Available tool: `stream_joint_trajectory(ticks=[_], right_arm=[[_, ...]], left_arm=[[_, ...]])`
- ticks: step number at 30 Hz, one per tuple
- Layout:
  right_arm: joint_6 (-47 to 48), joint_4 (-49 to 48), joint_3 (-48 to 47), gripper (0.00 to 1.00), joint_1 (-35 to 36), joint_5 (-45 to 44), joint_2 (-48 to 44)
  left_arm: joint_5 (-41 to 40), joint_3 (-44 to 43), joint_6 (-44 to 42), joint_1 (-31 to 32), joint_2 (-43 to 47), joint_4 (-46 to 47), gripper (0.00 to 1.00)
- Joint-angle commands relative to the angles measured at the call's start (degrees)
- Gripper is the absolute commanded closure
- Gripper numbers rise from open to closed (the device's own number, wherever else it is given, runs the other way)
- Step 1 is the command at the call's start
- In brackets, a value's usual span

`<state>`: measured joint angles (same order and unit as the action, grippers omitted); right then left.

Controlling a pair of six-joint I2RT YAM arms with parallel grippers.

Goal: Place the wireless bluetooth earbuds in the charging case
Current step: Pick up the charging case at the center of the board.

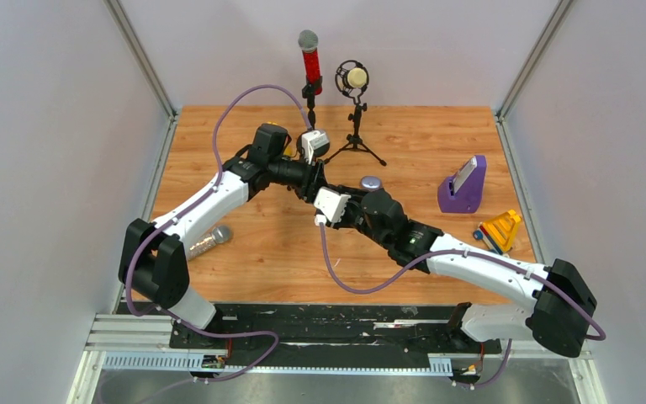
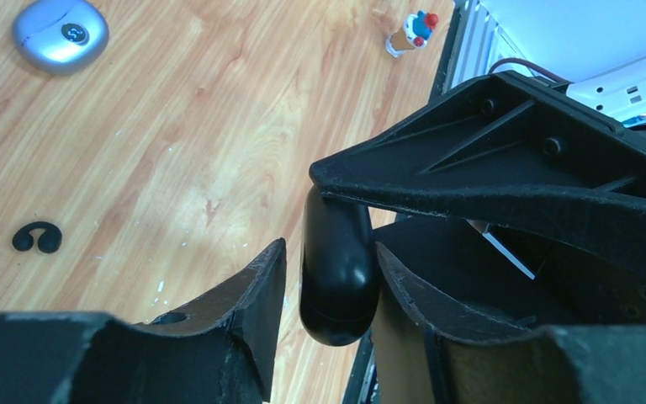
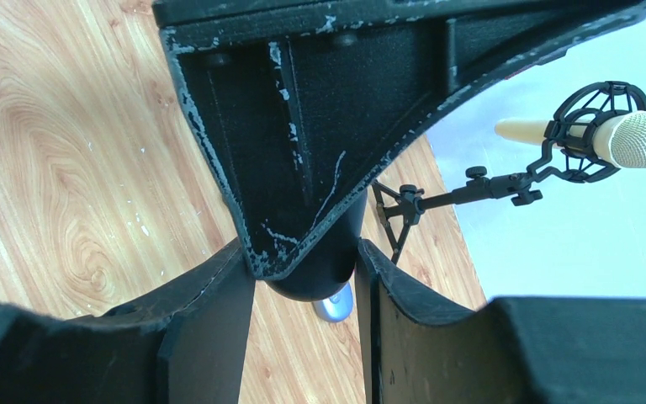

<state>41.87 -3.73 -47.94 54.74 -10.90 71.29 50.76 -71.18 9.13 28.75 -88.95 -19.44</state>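
Both arms are meeting over the middle of the wooden table (image 1: 252, 244), well inside its edges, with grey walls (image 1: 50, 126) closing in the left, right and back. The right gripper (image 3: 304, 252) is pinching a glossy black capsule (image 2: 336, 286) between both fingers. The left gripper (image 2: 330, 257) is bracketing the same capsule; one pad is against it and a sliver of wood is showing beside the other, so I cannot tell if it is clamping. A black earbud (image 2: 36, 238), a small curved piece with two rounded ends, is lying alone on open wood, well apart from the rounded silver-blue object. The tripod of the cream microphone (image 3: 631, 139) is crowding the space just behind the grippers, while the red microphone (image 1: 309, 61) is standing at the back edge. The crossed fingers are hiding most of the capsule. From above, the earbud is too small to make out.
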Motion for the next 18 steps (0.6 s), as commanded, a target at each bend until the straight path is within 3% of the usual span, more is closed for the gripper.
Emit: stream_joint_trajectory(ticks=[1, 6, 10, 14, 15, 18], right_arm=[[-0.48, -3.98, -0.92, 0.91, 0.28, -1.12, -0.07], [-0.55, -4.33, -0.92, 0.85, 0.28, -1.23, 0.51], [-0.91, -4.23, -0.83, 0.49, 0.29, -1.05, 0.16], [-2.38, 0.39, -2.1, 0.07, 0.08, 2.5, -2.04], [-2.85, 2.71, -2.86, 0.01, -0.24, 4.63, -2.63], [-5.29, 13.94, -6.96, 0.0, -2.67, 14.44, -4.47]], left_arm=[[0.86, -1.15, -0.34, 0.16, 0.27, 0.92, 0.55], [1.4, -1.24, -0.29, 0.16, 0.31, 0.94, 0.7], [1.06, -1.51, -1.07, 0.16, 0.59, 0.37, 0.83], [0.27, -2.8, -4.39, 0.09, 1.18, -2.78, 0.86], [-0.12, -3.12, -6.49, 0.08, 1.46, -3.58, 0.86], [-0.3, -4.88, -11.76, -0.76, 1.88, -8.44, 0.87]])
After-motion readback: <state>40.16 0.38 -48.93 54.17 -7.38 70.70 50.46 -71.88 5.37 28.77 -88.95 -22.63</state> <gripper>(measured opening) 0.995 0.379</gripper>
